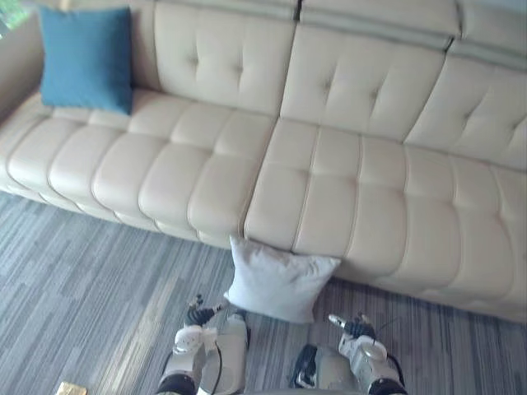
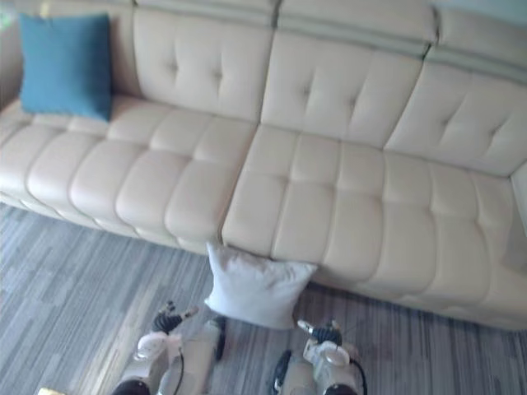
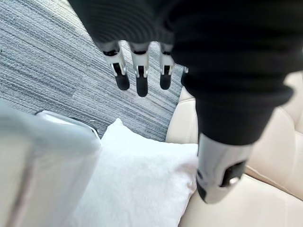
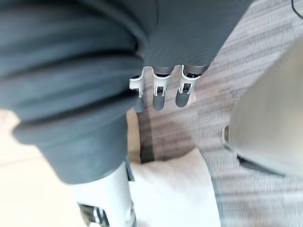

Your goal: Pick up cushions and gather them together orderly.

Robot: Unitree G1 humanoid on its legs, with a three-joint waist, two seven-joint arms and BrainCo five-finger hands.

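A white cushion (image 1: pixel 280 284) stands on the carpet, leaning against the front of the beige sofa (image 1: pixel 329 164). A blue cushion (image 1: pixel 86 58) is propped upright against the backrest at the sofa's far left end. My left hand (image 3: pixel 141 71) hangs low just left of the white cushion (image 3: pixel 137 184), fingers straight and thumb apart, holding nothing. My right hand (image 4: pixel 161 92) hangs just right of the same cushion (image 4: pixel 175 189), also open and empty. Both hands are near the cushion's lower corners without touching it.
Grey striped carpet (image 1: pixel 90 288) runs along the sofa's front. The long sofa seat between the blue cushion and the right end is bare. A small yellowish object (image 1: pixel 70 388) lies on the floor at the lower left.
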